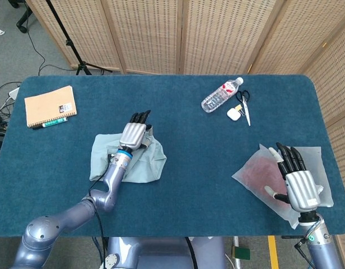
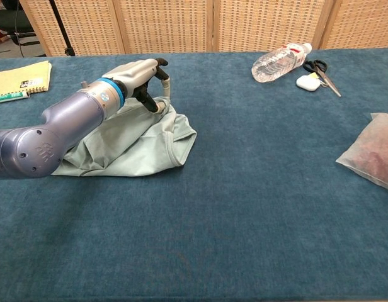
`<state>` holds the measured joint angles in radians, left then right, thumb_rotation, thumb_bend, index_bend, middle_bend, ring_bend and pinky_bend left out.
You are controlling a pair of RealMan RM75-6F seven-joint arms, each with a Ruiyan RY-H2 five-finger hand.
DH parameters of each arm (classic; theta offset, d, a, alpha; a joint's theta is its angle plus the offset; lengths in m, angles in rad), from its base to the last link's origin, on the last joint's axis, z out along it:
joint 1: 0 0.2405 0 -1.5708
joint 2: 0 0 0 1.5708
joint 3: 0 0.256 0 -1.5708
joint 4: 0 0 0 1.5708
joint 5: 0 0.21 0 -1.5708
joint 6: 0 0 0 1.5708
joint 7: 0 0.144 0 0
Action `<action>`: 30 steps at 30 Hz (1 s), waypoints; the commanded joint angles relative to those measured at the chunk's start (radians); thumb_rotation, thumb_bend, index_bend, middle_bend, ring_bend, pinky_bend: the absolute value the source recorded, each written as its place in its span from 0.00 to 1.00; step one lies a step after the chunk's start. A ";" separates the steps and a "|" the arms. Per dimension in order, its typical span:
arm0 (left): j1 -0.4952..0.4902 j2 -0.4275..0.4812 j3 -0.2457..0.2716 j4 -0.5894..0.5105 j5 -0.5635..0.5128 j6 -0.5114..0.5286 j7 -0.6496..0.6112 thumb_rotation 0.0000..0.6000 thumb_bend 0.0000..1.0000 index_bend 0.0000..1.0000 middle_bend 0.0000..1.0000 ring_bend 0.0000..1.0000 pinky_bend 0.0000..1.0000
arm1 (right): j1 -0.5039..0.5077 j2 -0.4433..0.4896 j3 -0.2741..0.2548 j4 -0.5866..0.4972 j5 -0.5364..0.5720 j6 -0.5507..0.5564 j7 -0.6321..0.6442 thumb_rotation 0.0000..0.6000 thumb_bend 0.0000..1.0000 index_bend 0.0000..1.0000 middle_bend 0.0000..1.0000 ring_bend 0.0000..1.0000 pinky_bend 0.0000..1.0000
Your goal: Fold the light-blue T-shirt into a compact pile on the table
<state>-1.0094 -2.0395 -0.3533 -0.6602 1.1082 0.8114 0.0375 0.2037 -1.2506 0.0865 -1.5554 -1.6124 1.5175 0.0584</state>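
The light-blue cotton T-shirt (image 1: 140,162) lies bunched in a soft heap on the left half of the dark-blue felt-covered desk (image 1: 206,157), already gathered into a rough pile but loose and uneven at its right edge. It is likely light, limp and without stiffness of its own, so it will sag and slide open wherever it is not held; a hem or a doubled edge should give a surer hold than the slack middle of the cloth.

The left hand (image 1: 134,134) sits on the far upper corner of the heap. In the chest view its fingers (image 2: 157,63) curl down onto a raised fold of fabric and seem to pinch it, though the contact itself is partly hidden. The bulk of the shirt spreads below and to the left of those fingers.

The right hand (image 1: 298,182) rests well apart, above a translucent plastic bag with reddish contents (image 1: 256,174), fingers spread and holding nothing.
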 commanded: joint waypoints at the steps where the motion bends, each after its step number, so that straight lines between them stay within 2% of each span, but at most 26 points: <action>1: 0.006 0.007 -0.005 -0.015 0.009 0.012 -0.028 1.00 0.32 0.01 0.00 0.00 0.00 | 0.000 0.001 0.000 0.000 0.000 0.001 0.001 1.00 0.00 0.00 0.00 0.00 0.00; 7: 0.031 0.042 -0.008 -0.069 0.023 0.053 -0.050 1.00 0.18 0.00 0.00 0.00 0.00 | -0.003 0.002 -0.003 -0.004 -0.006 0.005 0.001 1.00 0.00 0.00 0.00 0.00 0.00; 11: 0.057 0.086 -0.001 -0.136 0.035 0.077 -0.055 1.00 0.15 0.00 0.00 0.00 0.00 | -0.005 0.003 -0.007 -0.005 -0.011 0.008 -0.001 1.00 0.00 0.00 0.00 0.00 0.00; 14: 0.093 0.148 0.023 -0.224 0.081 0.117 -0.092 1.00 0.15 0.00 0.00 0.00 0.00 | -0.006 0.004 -0.007 -0.006 -0.013 0.010 0.002 1.00 0.00 0.00 0.00 0.00 0.00; 19: 0.160 0.274 0.095 -0.370 0.186 0.184 -0.146 1.00 0.16 0.00 0.00 0.00 0.00 | -0.006 0.004 -0.009 -0.007 -0.017 0.010 0.003 1.00 0.00 0.00 0.00 0.00 0.00; 21: 0.216 0.368 0.161 -0.461 0.274 0.255 -0.179 1.00 0.16 0.00 0.00 0.00 0.00 | -0.006 0.003 -0.012 -0.008 -0.022 0.010 -0.001 1.00 0.00 0.00 0.00 0.00 0.00; 23: 0.243 0.418 0.193 -0.506 0.314 0.285 -0.197 1.00 0.16 0.00 0.00 0.00 0.00 | -0.006 0.002 -0.013 -0.008 -0.024 0.010 -0.004 1.00 0.00 0.00 0.00 0.00 0.00; 27: 0.289 0.501 0.258 -0.568 0.386 0.335 -0.214 1.00 0.16 0.00 0.00 0.00 0.00 | -0.005 -0.002 -0.018 -0.011 -0.034 0.011 -0.016 1.00 0.00 0.00 0.00 0.00 0.00; 30: 0.308 0.529 0.299 -0.576 0.433 0.356 -0.194 1.00 0.17 0.00 0.00 0.00 0.00 | -0.005 -0.005 -0.021 -0.013 -0.040 0.010 -0.026 1.00 0.00 0.00 0.00 0.00 0.00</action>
<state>-0.7151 -1.5265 -0.0756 -1.2258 1.5184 1.1545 -0.1620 0.1986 -1.2545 0.0664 -1.5679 -1.6509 1.5282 0.0335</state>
